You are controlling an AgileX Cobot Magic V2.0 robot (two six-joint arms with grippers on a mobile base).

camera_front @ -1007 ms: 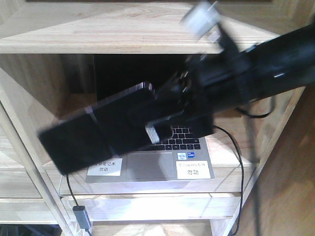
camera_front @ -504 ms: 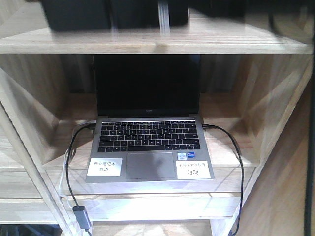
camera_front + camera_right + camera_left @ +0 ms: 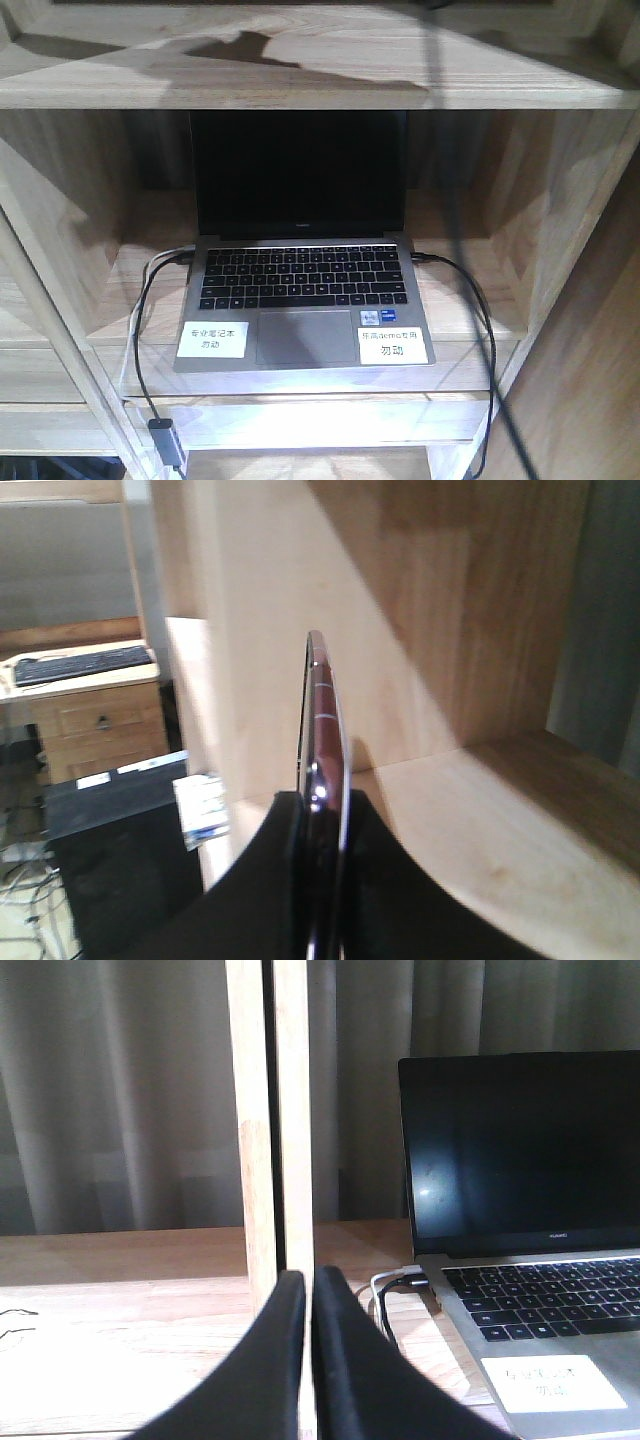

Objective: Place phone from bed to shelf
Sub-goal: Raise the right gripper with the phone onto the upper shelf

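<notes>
Right wrist: phone point(image 3: 322, 740) between pincer point(image 3: 318, 830) jaws.

This looks like a staged home or study room set up for demonstrations. A light wooden shelf point(image 3: 300, 80) of thick planks holds an open grey laptop point(image 3: 300, 290) with white printed labels point(image 3: 212, 339) stuck on its palm rest and cables point(image 3: 140, 340) plugged into both sides. Grey curtains point(image 3: 120, 1090) hang behind the shelving, and the right wrist view shows a small wooden cabinet point(image 3: 95, 725) carrying a dark keyboard point(image 3: 80, 665).
</notes>
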